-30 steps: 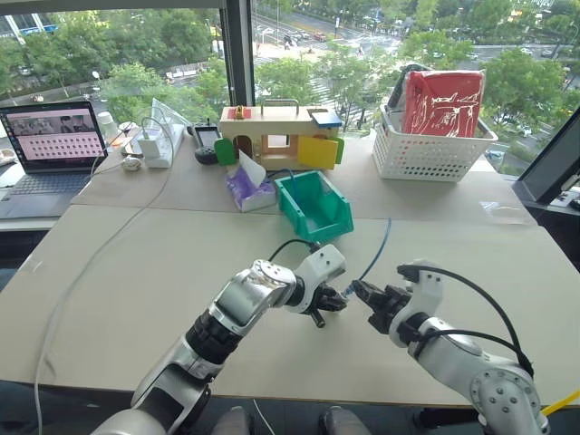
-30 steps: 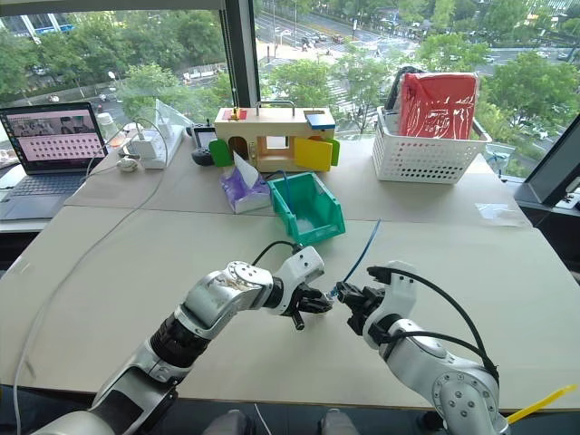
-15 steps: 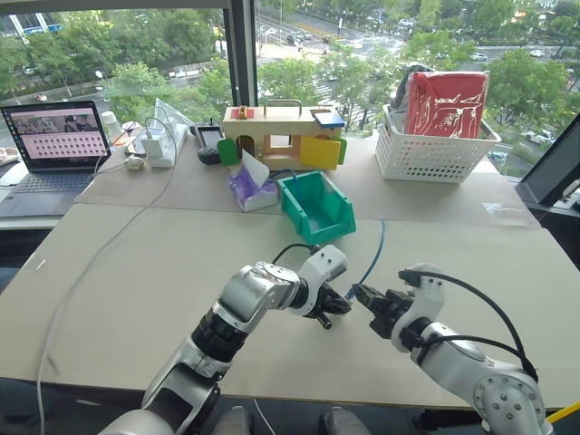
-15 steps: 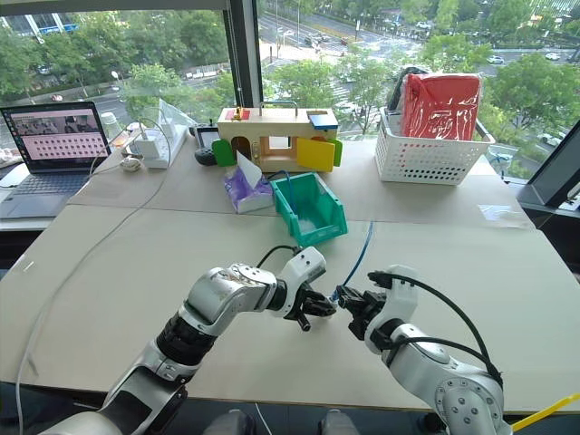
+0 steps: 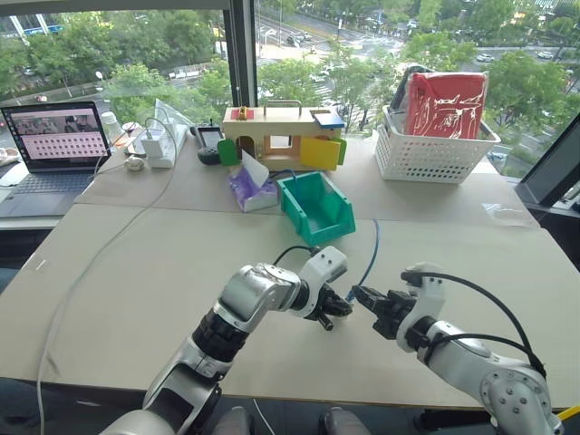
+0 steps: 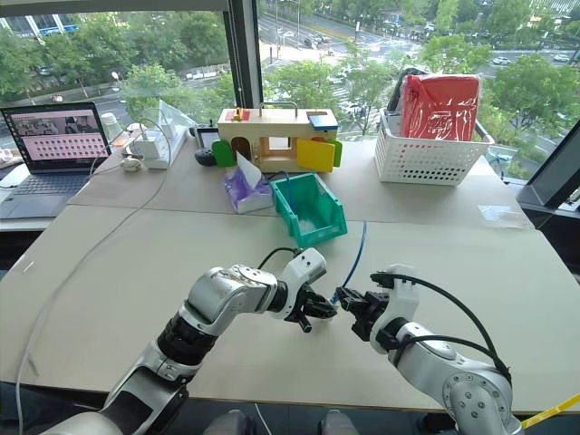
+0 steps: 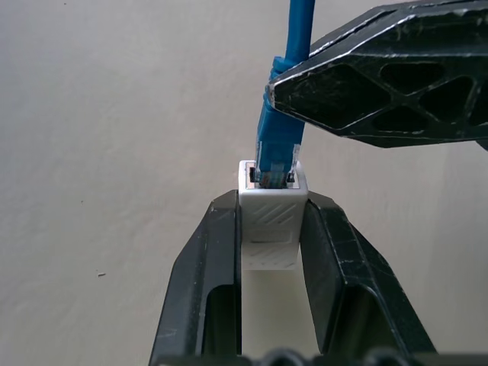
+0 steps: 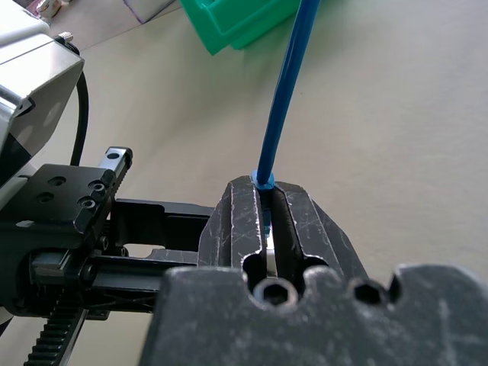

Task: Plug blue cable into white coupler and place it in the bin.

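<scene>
My left gripper (image 7: 271, 202) is shut on the white coupler (image 7: 271, 221), a tiny ribbed cube held between its two black fingers. The blue cable (image 7: 297, 46) comes down to the coupler, and its plug sits in the socket opening. My right gripper (image 8: 266, 206) is shut on the blue cable (image 8: 284, 99) just behind the plug. Both grippers meet above the table's front middle, left gripper (image 5: 335, 308) facing right gripper (image 5: 361, 296). The cable (image 5: 372, 249) trails back toward the teal-green bin (image 5: 315, 207), which stands beyond the hands.
Behind the bin stand a wooden toy house (image 5: 276, 134) and a purple tissue pack (image 5: 249, 188). A white lattice basket (image 5: 430, 149) with a red bag is at the back right. A laptop (image 5: 54, 136) sits far left; a long grey-white cord (image 5: 100, 254) crosses the left side.
Both hands have stayed in place, close together. The left wrist has rolled a little. Both grips are the same as before.
</scene>
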